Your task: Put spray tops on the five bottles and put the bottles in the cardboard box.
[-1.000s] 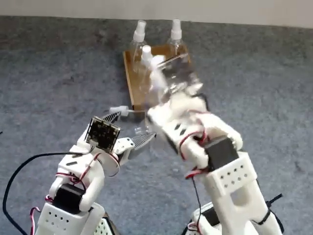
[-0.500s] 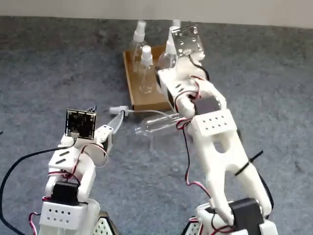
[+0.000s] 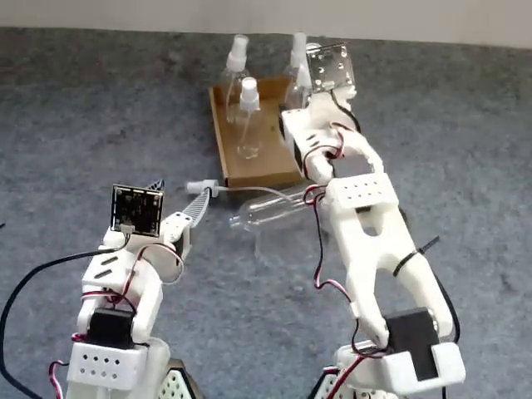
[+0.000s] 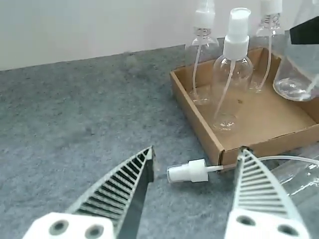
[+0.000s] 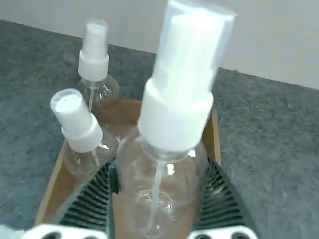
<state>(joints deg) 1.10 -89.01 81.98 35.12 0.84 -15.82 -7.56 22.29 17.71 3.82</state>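
The right gripper (image 5: 158, 206) was clamped round a capped bottle (image 5: 162, 164), held upright over the cardboard box (image 5: 215, 130). To my eye it wanted lowering straight down, clear of the standing bottles (image 5: 79, 127) just beyond. Farther off, the left gripper (image 4: 197, 154) hung open above the loose spray top (image 4: 188, 173).

The right arm has swung out of its raised pose over the near edge of the cardboard box (image 3: 220, 125) and now stretches forward across it. The right gripper (image 5: 160, 169), clamped on the capped bottle (image 5: 177, 109), has carried it from above the box's near right part to its far right corner, edging slightly farther in the last half second. The bottle has gone from tilted to upright. The left gripper (image 3: 177, 193), its fingers spread, has swung left, away from the uncapped bottle (image 3: 266, 209) lying before the box.
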